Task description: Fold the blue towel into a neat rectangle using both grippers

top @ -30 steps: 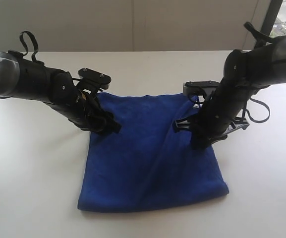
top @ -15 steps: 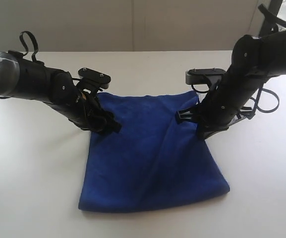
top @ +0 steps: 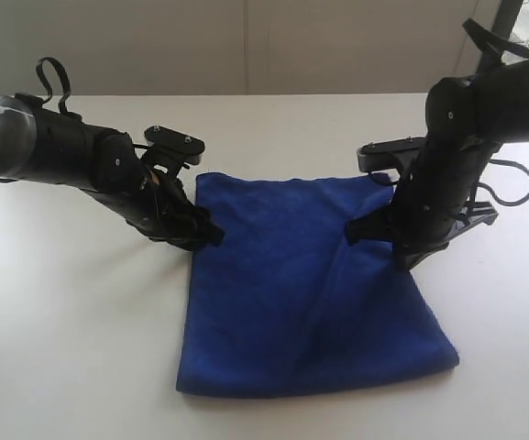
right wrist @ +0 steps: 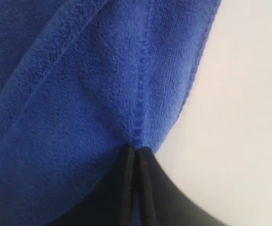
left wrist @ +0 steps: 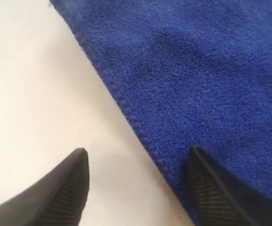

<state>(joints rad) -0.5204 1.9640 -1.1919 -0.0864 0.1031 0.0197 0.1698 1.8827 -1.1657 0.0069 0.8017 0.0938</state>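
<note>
The blue towel (top: 310, 293) lies folded on the white table, with a shallow crease running up its middle. My left gripper (top: 211, 236) is low at the towel's left edge and open. In the left wrist view the left gripper (left wrist: 136, 150) straddles the stitched hem, one finger over bare table and the other over the blue towel (left wrist: 197, 70). My right gripper (top: 402, 257) is down on the towel's right side. In the right wrist view the right gripper (right wrist: 135, 149) is shut on a pinched ridge of the blue towel (right wrist: 79, 94) near its edge.
The white table (top: 81, 321) runs out wide on both sides and in front of the towel. A pale wall stands behind its far edge. Black cables loop off both arms, and a dark post rises at the back right.
My right gripper has shut on the towel's right edge and moved right, and the whole towel has slid right with it. The left arm has stayed where it was.
</note>
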